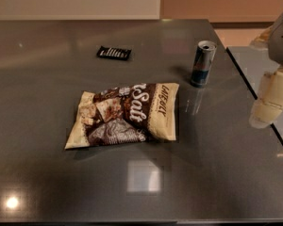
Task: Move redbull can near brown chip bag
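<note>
showing "salt" in large white letters, the brown chip bag (127, 114) lies flat near the middle of the dark desk (47, 182), its cream right edge carrying smaller writing i cannot read. the redbull can (203, 63), slim, blue and silver with a silver top, stands upright behind and right of the bag, near but not touching. a small black wrapper (113, 53) lies farther back. the gripper (269, 100) hangs at the right edge, apart from the can; whether it is open or closed i cannot tell

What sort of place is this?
Probably a break-room or kitchen counter: glossy dark grey countertop, with a slim blue-and-silver redbull can, a large brown crinkly chip bag and a small black wrapper. The cream gripper hangs at right, apart from the can.
</note>
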You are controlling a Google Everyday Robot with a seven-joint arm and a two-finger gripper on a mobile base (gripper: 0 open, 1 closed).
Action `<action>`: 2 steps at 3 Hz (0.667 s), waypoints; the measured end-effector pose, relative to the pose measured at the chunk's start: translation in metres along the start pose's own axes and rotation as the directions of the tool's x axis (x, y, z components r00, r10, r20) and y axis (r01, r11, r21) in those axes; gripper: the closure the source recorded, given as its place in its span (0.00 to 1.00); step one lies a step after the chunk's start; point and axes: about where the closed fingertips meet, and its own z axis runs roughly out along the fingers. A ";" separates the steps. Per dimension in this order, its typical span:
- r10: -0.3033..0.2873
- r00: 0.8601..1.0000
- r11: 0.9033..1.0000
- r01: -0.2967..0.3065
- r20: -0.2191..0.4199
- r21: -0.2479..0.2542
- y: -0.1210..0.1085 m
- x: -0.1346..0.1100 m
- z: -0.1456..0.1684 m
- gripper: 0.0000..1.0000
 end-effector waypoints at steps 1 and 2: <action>0.001 1.000 1.000 -0.001 0.014 0.004 -0.008 -0.005 0.002 0.00; 0.003 0.998 1.000 -0.003 0.055 -0.009 -0.027 -0.017 0.014 0.00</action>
